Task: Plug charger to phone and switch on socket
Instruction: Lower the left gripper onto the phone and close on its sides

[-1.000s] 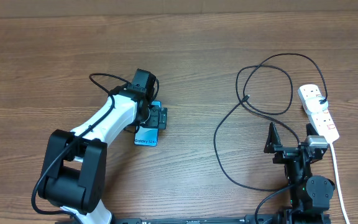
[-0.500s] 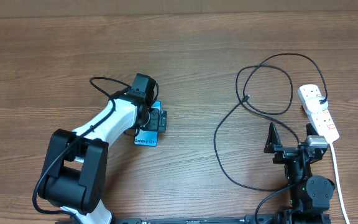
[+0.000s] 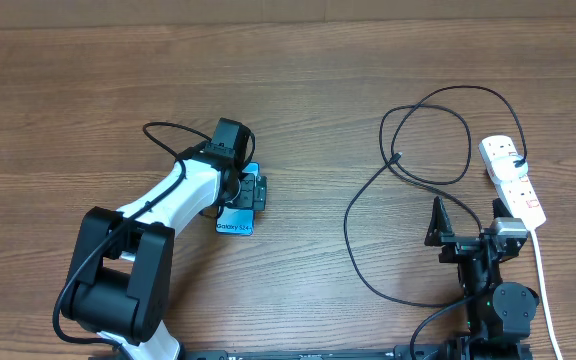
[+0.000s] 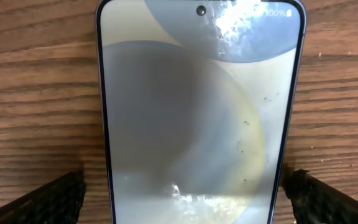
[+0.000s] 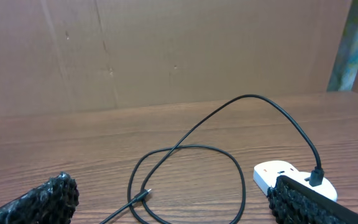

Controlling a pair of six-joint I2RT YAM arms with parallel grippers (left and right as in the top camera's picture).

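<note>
Little has changed on the wooden counter [image 3: 298, 80] over the last second. The left arm [image 3: 168, 200] has only edged slightly, and the left fingers [image 4: 48, 200] are still spread wide on either side of the phone [image 4: 191, 124], clear of its edges and gripping nothing. The right fingers [image 5: 36, 202] have not moved. They are also wide apart and empty, parked near the socket [image 3: 511, 180]. The charger [image 3: 408, 170] lies in loops with one end at the socket. Its plug tip [image 5: 143, 195] rests loose on the wood, well apart from the phone. Judging by this, plugging in has not started.
</note>
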